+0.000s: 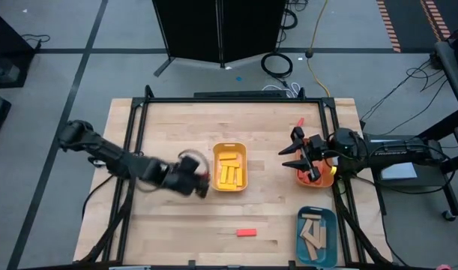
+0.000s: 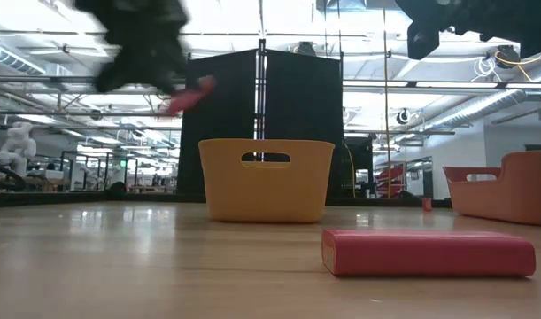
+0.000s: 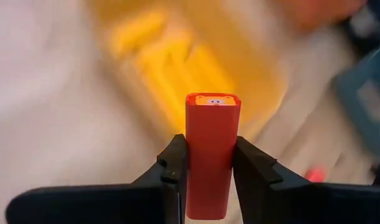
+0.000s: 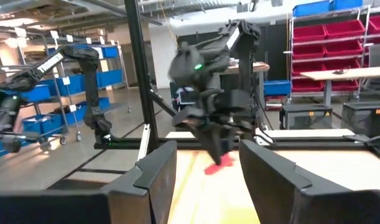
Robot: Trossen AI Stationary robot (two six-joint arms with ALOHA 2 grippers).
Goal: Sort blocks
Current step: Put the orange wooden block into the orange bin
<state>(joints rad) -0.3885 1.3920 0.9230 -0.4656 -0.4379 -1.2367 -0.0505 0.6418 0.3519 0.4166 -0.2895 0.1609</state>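
Left claw (image 3: 209, 180) is clamped on a red block (image 3: 211, 155), held upright between the fingers; I see it clearly in the left wrist view, everything behind it is a smear. In the high view that claw (image 1: 193, 180) sits left of center, just beside the yellow tray (image 1: 230, 166), too blurred to make out the block there. Low view catches it as a dark blur at upper left with a reddish streak (image 2: 189, 96).

Right claw (image 1: 297, 152) hangs over the orange tray (image 1: 324, 178) at right, fingers spread, nothing between them.

Yellow blocks (image 1: 229, 171) lie in the yellow tray, tan blocks (image 1: 313, 232) in the teal tray (image 1: 317, 238) at lower right. One more red block (image 1: 246, 232) lies loose on the counter (image 1: 176, 135), bottom center. Orange tray contents hidden by the arm.
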